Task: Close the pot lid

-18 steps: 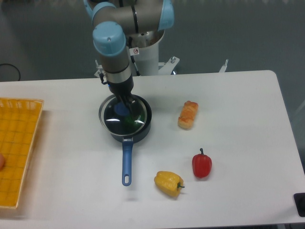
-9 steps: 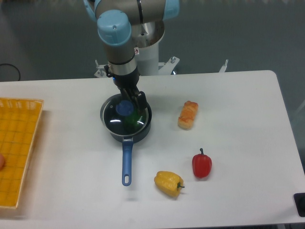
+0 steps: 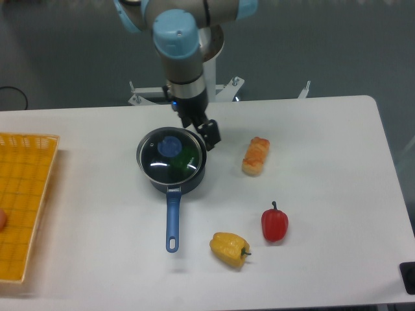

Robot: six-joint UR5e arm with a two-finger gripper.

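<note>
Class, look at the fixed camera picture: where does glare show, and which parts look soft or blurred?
Fixed camera view: pale glare streaks lie across the round clear glass lid with the blue knob, partly veiling the green thing under it; the white table is evenly lit with faint shadows; the gripper looks slightly soft, so its fingers are hard to read.

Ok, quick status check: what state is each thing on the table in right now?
lid: seated flat on the pot, knob free.
pot: covered, handle pointing to the near edge, something green inside.
gripper: off the lid, to its right, holding nothing; open or shut unclear.
bread roll: lying loose.
red pepper: lying loose.
yellow pepper: on its side.
yellow basket: at left edge.
</note>
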